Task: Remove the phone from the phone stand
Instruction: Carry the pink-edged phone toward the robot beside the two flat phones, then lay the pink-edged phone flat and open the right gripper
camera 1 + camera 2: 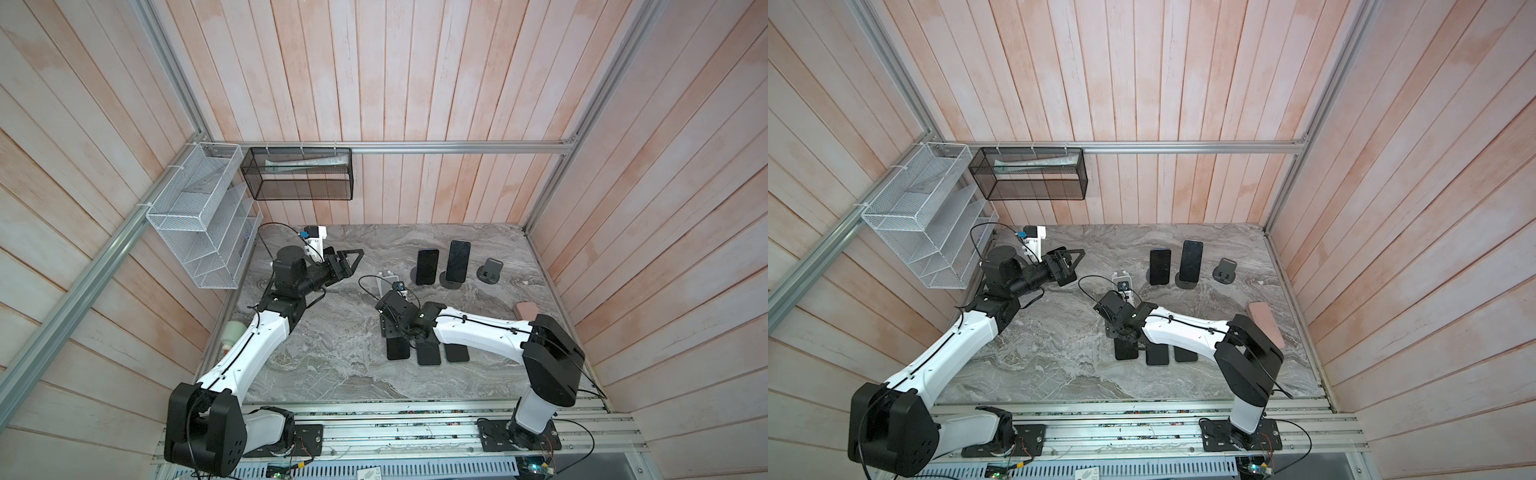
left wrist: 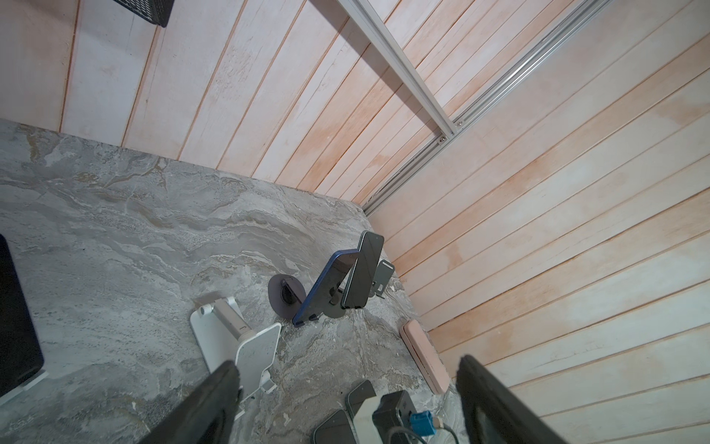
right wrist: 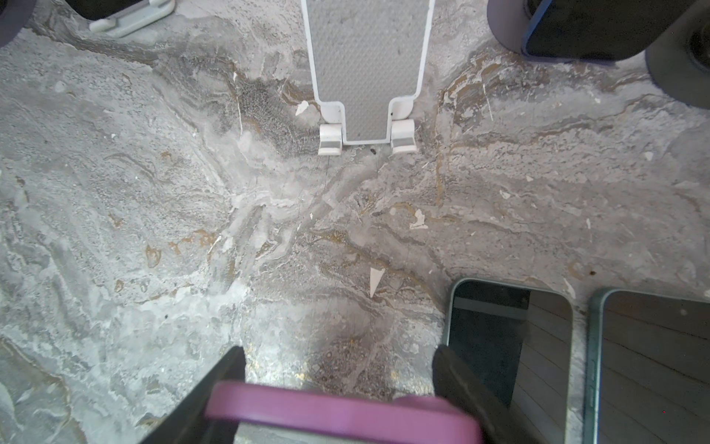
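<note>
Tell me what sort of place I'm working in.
Most likely a purpose-built robot test cell, not a real room: plank walls held by an aluminium frame, robot arms bolted to a front rail, and phones on stands lined up on a marble-look tabletop.

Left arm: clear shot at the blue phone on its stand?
Probably yes: left gripper is open and empty, and bare table lies between it and the blue phone. The empty white stand sits close beside that line.
</note>
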{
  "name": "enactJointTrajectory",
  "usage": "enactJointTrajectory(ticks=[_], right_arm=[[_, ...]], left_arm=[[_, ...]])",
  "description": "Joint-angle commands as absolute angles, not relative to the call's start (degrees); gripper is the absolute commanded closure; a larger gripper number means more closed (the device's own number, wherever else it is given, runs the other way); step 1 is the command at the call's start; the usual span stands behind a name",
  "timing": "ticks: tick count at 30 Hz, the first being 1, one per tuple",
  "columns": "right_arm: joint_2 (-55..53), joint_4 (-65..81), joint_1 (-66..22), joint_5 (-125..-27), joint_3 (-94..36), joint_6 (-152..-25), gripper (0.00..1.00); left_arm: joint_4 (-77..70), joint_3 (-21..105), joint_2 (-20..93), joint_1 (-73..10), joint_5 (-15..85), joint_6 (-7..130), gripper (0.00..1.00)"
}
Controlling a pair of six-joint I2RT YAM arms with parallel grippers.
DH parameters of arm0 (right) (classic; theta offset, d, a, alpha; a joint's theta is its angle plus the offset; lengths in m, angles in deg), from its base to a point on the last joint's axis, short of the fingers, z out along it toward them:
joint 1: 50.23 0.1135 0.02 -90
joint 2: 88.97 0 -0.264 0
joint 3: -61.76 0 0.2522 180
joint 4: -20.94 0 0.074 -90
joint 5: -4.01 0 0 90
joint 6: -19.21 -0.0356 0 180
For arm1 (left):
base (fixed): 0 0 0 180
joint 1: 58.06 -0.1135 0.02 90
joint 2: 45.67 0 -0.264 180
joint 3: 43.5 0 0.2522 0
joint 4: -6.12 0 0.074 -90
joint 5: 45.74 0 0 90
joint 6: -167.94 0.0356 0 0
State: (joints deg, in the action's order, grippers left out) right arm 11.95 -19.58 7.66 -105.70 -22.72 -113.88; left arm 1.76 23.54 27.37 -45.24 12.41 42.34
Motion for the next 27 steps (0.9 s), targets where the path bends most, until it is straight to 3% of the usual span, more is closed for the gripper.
enactJointTrajectory(ticks=[1,27], right_arm=[[15.2,-21.5,8.0,-106.8,-25.2,-115.5,0.28],[20.2,-10.4,5.4,-101.6,-18.8,-113.5,0.27]], left_arm=[[1.6,23.3,27.9,-45.1,12.6,42.9,0.10],[2.2,23.1,27.5,-44.9,12.0,42.4,0.10]])
